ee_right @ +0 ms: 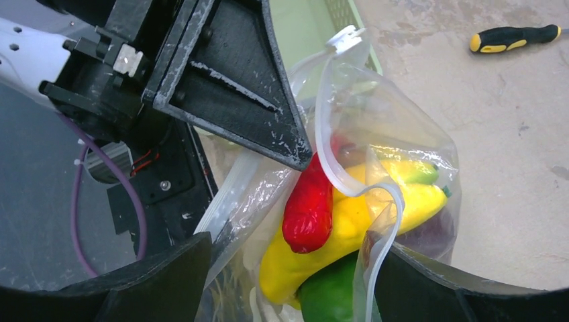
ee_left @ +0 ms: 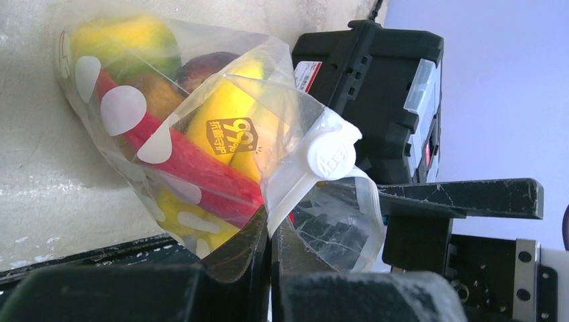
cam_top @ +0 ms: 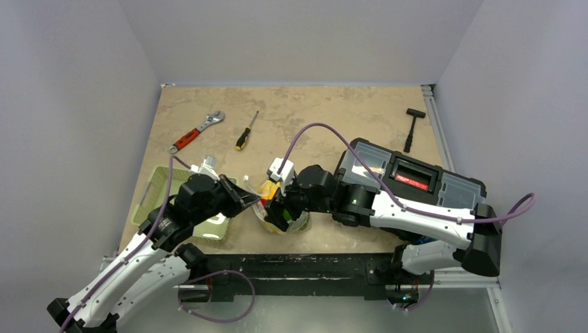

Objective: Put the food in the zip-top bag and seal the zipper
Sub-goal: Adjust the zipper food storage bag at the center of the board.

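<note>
The zip-top bag (cam_top: pixel 283 214) stands on the table between both arms, holding the food: a red chilli (ee_right: pixel 308 208), a yellow piece (ee_right: pixel 349 235), a green one (ee_right: pixel 329 295) and a dark maroon one (ee_left: pixel 204 67). My left gripper (ee_left: pixel 270 218) is shut on the zipper (ee_left: pixel 295 191) at the bag's mouth, just below a white slider (ee_left: pixel 330 154). The mouth strip (ee_right: pixel 325 134) gapes in a loop. My right gripper (ee_right: pixel 298 268) is open, one finger on each side of the bag's top.
A pale green mesh basket (cam_top: pixel 156 187) lies left of the bag, under my left arm. A black toolbox (cam_top: pixel 409 177) stands close on the right. Further back lie a wrench (cam_top: pixel 197 130), a screwdriver (cam_top: pixel 246 132) and a hammer (cam_top: pixel 412 128).
</note>
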